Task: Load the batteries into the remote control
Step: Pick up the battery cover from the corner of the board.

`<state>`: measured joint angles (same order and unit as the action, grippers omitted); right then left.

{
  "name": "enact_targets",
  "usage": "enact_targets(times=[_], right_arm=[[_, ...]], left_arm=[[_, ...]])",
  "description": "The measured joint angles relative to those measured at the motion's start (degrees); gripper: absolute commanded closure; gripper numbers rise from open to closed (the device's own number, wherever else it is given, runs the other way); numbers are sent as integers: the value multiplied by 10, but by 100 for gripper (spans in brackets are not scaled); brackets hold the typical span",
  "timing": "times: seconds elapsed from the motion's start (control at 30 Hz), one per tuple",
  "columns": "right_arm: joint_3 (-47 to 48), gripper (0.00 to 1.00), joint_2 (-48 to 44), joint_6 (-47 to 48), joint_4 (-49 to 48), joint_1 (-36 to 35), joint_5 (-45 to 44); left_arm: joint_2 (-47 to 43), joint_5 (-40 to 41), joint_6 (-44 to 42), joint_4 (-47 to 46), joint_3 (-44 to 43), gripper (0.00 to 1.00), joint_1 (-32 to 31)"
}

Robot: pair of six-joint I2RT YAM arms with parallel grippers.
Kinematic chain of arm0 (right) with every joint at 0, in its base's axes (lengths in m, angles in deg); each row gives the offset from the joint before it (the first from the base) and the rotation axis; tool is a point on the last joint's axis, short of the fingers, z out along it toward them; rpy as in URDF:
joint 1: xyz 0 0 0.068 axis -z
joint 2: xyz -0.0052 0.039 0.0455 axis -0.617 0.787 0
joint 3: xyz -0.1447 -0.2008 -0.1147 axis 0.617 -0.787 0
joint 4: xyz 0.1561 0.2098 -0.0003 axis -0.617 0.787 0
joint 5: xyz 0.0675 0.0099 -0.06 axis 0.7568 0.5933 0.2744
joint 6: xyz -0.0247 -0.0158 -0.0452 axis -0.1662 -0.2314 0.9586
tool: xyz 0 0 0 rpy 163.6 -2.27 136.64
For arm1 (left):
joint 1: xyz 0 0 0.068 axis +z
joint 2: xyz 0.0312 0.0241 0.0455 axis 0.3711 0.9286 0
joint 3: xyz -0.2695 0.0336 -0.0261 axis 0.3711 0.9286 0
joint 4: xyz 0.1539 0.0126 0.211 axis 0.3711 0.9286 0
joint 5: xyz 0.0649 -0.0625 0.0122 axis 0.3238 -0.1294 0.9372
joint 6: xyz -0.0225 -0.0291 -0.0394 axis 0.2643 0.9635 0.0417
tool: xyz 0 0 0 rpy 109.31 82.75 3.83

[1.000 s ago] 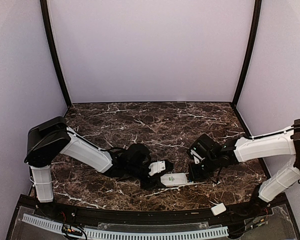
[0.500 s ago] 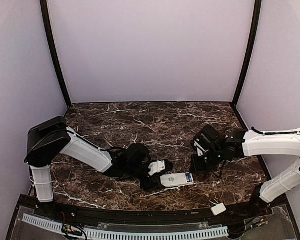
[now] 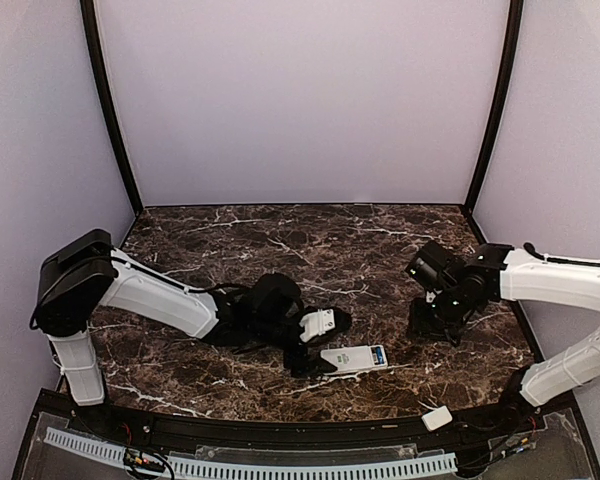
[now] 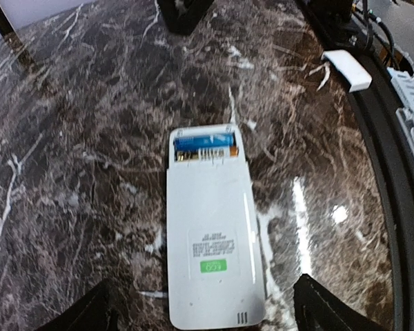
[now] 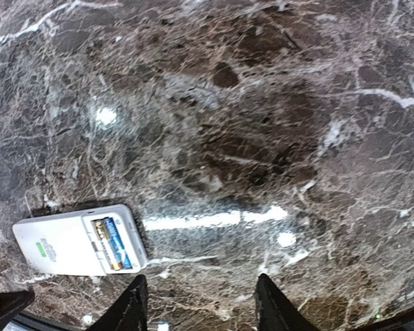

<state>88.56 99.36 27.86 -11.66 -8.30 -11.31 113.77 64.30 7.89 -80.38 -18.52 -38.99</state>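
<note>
Right hand (image 3: pixel 428 322) has drawn back, open, empty; left hand (image 3: pixel 322 345) wide. Batteries (image 4: pixel 205 141) sit in remote (image 4: pixel 210 227); loading looks done, cover (image 4: pixel 347 69) off.

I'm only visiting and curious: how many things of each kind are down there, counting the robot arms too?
Remote: 1
Batteries, one blue, one orange and silver, showing in its open slot: 2
Cover, white: 1
Arms: 2, left arm and right arm
Total: 6
</note>
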Motion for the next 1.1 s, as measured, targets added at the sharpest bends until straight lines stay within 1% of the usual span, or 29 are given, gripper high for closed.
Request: enact_targets(times=[0.03,0.1,0.17,0.2,0.3,0.37,0.5,0.67,0.83,0.97,1.1], right_arm=[[0,40,-3,-2,8,10,-7],[0,38,-9,-5,19,25,-17],[2,29,-22,-1,26,44,-28],[2,27,-30,2,27,55,-33],[4,24,-63,22,22,91,-38],[9,24,-78,37,17,115,-37],[35,24,-84,74,13,154,-45],[48,24,-100,99,6,161,-49],[34,27,-146,111,0,161,-36],[11,29,-184,119,-5,161,-26],[0,30,-207,126,-10,161,-10]], left_arm=[[-10,7,1,3,-6,13,-8],[-26,20,6,9,-24,14,-27],[-33,28,18,16,-54,14,-56],[-33,29,26,21,-73,15,-73],[-26,30,51,35,-129,14,-120],[-7,33,62,45,-169,13,-149],[89,58,77,76,-283,12,-208],[209,99,94,140,-392,10,-255],[295,144,111,226,-495,12,-278],[326,185,127,270,-552,13,-282],[327,212,139,286,-562,14,-282]])
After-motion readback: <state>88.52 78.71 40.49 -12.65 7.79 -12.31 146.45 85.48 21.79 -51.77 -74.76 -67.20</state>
